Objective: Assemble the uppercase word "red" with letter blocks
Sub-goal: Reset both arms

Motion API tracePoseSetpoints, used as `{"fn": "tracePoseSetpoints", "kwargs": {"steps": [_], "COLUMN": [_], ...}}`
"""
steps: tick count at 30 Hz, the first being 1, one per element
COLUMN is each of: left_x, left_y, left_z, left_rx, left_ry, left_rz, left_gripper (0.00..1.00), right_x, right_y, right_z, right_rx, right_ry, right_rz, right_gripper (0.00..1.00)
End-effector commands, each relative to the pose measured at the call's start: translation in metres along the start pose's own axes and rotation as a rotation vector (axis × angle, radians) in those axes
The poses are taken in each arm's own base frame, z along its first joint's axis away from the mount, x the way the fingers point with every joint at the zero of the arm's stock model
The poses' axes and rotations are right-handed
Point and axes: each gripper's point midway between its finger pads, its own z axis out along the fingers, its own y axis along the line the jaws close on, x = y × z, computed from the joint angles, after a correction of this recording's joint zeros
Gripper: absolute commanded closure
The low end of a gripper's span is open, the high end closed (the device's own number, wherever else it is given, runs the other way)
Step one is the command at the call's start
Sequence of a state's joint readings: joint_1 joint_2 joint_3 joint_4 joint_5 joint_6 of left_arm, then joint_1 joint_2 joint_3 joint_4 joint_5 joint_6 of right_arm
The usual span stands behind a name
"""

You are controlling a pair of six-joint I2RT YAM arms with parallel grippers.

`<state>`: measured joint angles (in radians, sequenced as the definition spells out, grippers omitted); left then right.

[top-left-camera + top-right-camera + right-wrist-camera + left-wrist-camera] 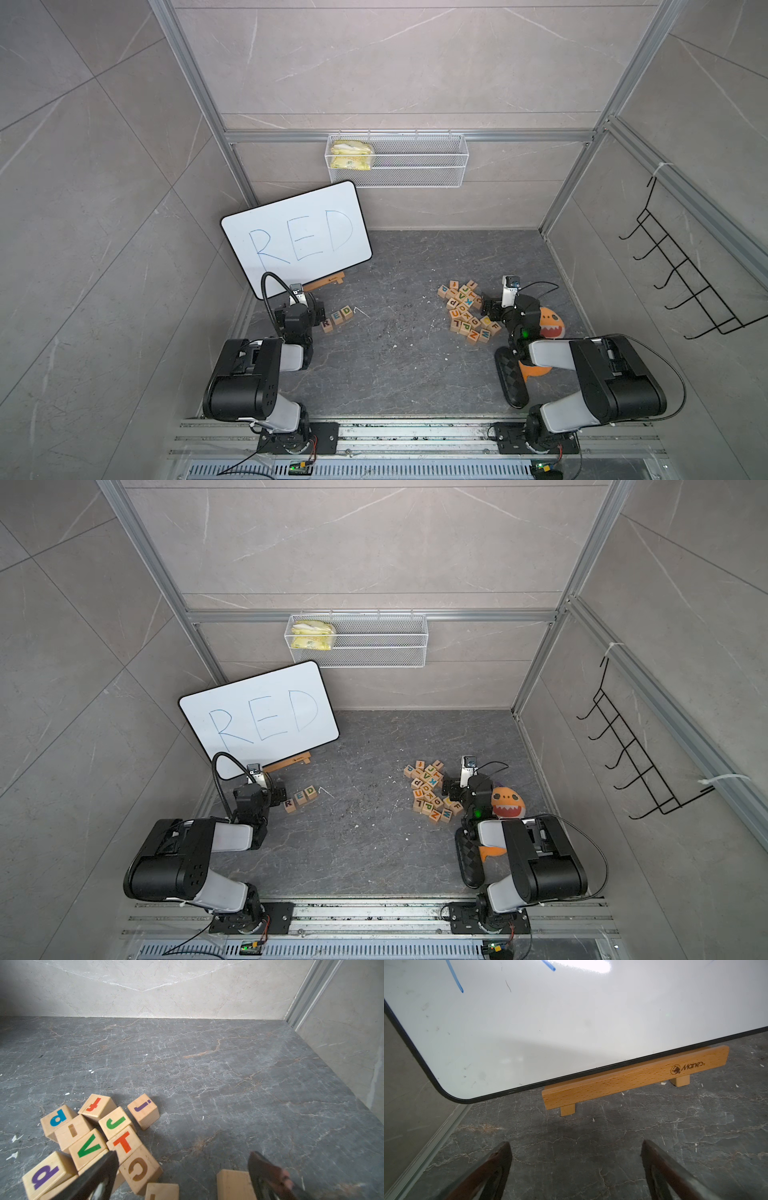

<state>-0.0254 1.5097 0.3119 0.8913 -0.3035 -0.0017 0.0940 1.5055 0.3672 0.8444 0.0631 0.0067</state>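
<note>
Top views both show the R-E-D row (pixel 337 318) of pale wooden cubes on the grey veined bench (pixel 395 374), long axis slanting near-left to far-right, letters up, just beside the left gripper (pixel 576 1145), open and empty. The right gripper (pixel 185 1154) stands open at the loose block pile (pixel 467 309); bare bench lies between.

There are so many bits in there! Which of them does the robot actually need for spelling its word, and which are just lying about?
Part of the job:
- R, E, D blocks, set in a row
- pile of spare letter blocks
- whiteboard reading RED, the word to copy

Just lying about:
- orange shark plush
- wire basket holding a yellow packet
- black hook rack
</note>
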Motion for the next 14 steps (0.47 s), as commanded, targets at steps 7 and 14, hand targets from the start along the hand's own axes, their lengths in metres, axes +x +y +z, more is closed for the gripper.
{"fn": "tracePoseSetpoints", "kwargs": {"steps": [7, 14], "left_x": [-0.0152, -0.0153], "left_y": [0.0007, 0.0008], "left_z": [0.0024, 0.0024], "left_rx": [0.000, 0.000], "left_ry": [-0.041, -0.042], "left_rz": [-0.032, -0.032], "left_gripper": [0.00, 0.00], "right_x": [0.0001, 0.0006], "right_y": [0.0009, 0.0040], "right_z": [0.0001, 0.0006], "right_rx": [0.001, -0.018], "right_ry": [-0.011, -0.007], "right_rz": [-0.013, -0.020], "right_gripper": [0.00, 0.00]}}
